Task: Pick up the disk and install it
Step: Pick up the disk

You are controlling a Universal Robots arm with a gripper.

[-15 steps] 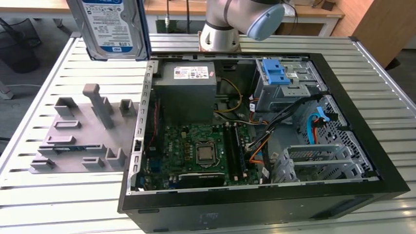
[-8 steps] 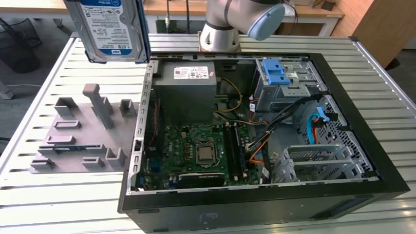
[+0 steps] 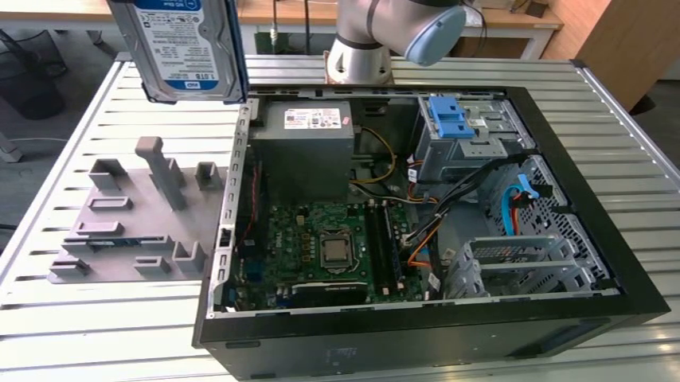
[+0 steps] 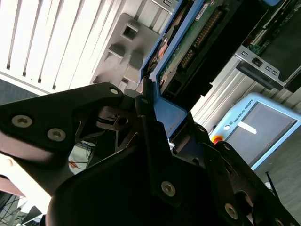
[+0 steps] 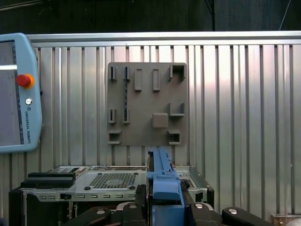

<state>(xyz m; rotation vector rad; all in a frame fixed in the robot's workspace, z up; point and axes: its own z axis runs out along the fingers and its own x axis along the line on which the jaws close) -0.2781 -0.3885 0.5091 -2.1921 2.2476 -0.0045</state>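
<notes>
The disk point(image 3: 181, 48), a silver hard drive with a blue-and-white label in a blue carrier bracket, hangs upright in the air above the table at the exterior view's far left, over the open computer case's corner. In both wrist views my gripper point(image 4: 164, 110) point(image 5: 164, 195) is shut on the bracket's blue edge, one black finger on each side. The second wrist view shows the disk's underside point(image 4: 197, 42) with its circuit board and connector. In the first wrist view the disk point(image 5: 162, 172) appears edge-on between the fingers.
An open computer case point(image 3: 595, 223) lies on the slatted metal table point(image 3: 75, 318), holding a grey power supply point(image 3: 308, 127), a motherboard point(image 3: 330, 247), a grey cage with a blue latch point(image 3: 457, 119) and another metal cage point(image 3: 521, 263). A grey fixture plate point(image 3: 127, 215) lies beside it. A teach pendant point(image 5: 14, 94) rests on the table.
</notes>
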